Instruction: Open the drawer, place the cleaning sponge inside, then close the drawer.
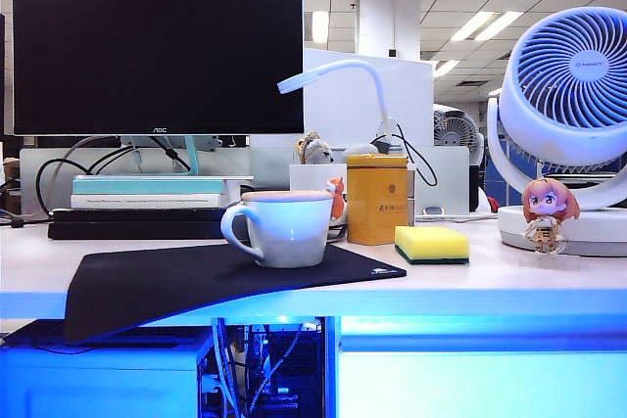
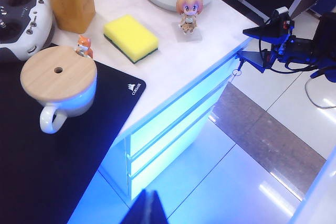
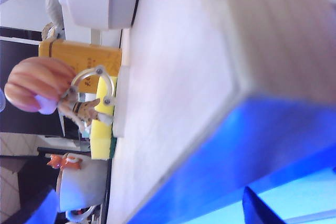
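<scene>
The cleaning sponge (image 1: 431, 244) (image 2: 130, 37) (image 3: 102, 129), a yellow block with a dark green underside, lies flat on the white desk between the yellow tin and the figurine. The drawer (image 1: 480, 384) (image 2: 178, 107), a plain front lit blue, sits closed under the desk edge. My right gripper (image 3: 152, 214) (image 2: 255, 45) is open, its fingers wide apart, level with the desk's front edge near the corner, and holds nothing. In the left wrist view my left gripper (image 2: 148, 209) hangs shut and empty, high over the floor in front of the drawers. Neither gripper shows in the exterior view.
A white cup (image 1: 284, 229) with a wooden lid stands on a black mat (image 1: 196, 281). Beside the sponge are a yellow tin (image 1: 377, 199), a figurine (image 1: 549, 214) and a white fan (image 1: 568, 95). A monitor (image 1: 157, 46) stands behind; two more drawer fronts (image 2: 163, 153) lie below.
</scene>
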